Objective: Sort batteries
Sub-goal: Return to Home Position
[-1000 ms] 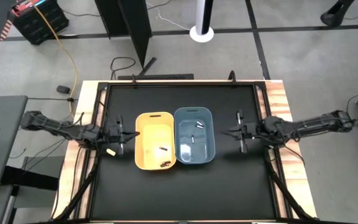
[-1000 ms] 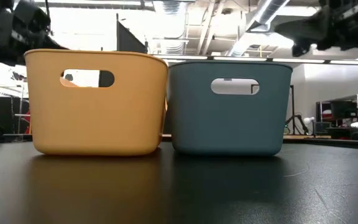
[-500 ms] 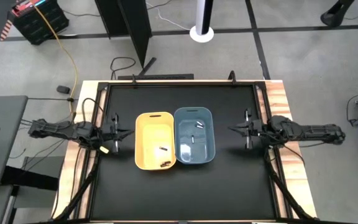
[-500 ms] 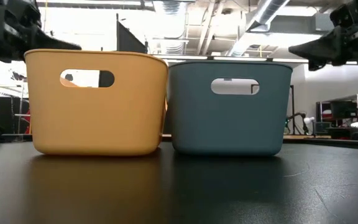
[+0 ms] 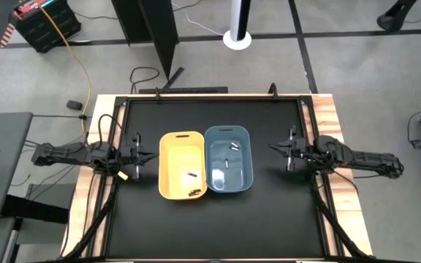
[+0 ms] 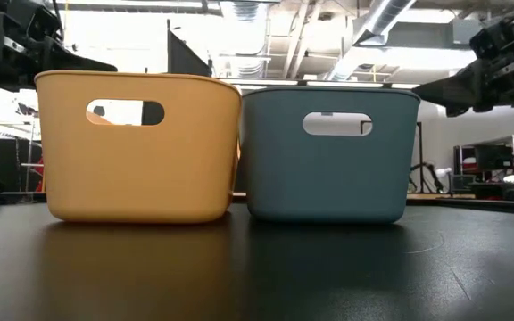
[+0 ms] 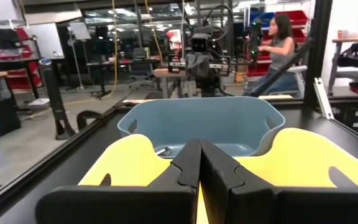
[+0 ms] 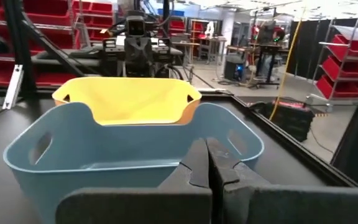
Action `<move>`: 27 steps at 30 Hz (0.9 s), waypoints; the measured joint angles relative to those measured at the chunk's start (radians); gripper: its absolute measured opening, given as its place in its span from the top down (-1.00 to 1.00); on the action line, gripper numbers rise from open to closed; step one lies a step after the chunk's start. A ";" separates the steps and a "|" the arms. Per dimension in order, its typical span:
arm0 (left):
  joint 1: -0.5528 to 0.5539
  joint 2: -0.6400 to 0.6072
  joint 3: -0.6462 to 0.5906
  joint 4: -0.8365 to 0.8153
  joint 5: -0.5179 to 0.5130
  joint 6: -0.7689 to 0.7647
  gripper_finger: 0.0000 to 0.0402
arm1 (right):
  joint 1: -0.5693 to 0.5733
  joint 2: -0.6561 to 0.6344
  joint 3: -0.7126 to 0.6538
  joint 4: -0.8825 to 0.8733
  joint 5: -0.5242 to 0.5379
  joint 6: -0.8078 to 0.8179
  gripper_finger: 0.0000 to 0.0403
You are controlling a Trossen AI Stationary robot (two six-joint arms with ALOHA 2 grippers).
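A yellow bin (image 5: 183, 166) and a blue bin (image 5: 229, 158) stand side by side at mid-table, each resting on its base. Two dark batteries (image 5: 192, 176) lie on the yellow bin's floor. Pale batteries (image 5: 233, 147) lie on the blue bin's floor. My left gripper (image 5: 154, 155) hovers left of the yellow bin, level with its rim (image 6: 105, 65), and points at it. Its fingers are shut (image 7: 201, 152). My right gripper (image 5: 271, 150) hovers right of the blue bin (image 6: 422, 86), also shut (image 8: 205, 152). Neither holds anything.
The black table top (image 5: 210, 226) has free room on the near and far sides of the bins. Metal rails and wooden edges (image 5: 327, 109) border it. Cables (image 5: 104, 128) run by the left arm. A person (image 7: 277, 43) sits in the room beyond the table.
My right gripper has sunk a little and drawn slightly toward the table's right edge. My left gripper came down to rim height and has kept still for the last half second. The bins and batteries have stayed put.
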 joint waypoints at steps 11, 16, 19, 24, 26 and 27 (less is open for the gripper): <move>0.000 0.004 -0.001 -0.002 -0.005 -0.004 1.00 | 0.003 0.001 -0.002 0.000 -0.010 0.090 0.82; 0.000 0.004 -0.001 -0.002 -0.007 -0.007 1.00 | 0.003 0.002 -0.002 -0.001 -0.010 0.111 0.79; 0.000 0.004 -0.001 -0.002 -0.009 -0.010 1.00 | 0.003 0.002 -0.003 -0.002 -0.010 0.111 0.79; 0.000 0.004 -0.001 -0.002 -0.012 -0.013 1.00 | 0.003 0.002 -0.003 -0.004 -0.010 0.111 0.79; 0.000 0.004 -0.001 -0.002 -0.012 -0.013 1.00 | 0.003 0.002 -0.003 -0.004 -0.010 0.111 0.79; 0.000 0.004 -0.001 -0.002 -0.012 -0.013 1.00 | 0.003 0.002 -0.003 -0.004 -0.010 0.111 0.79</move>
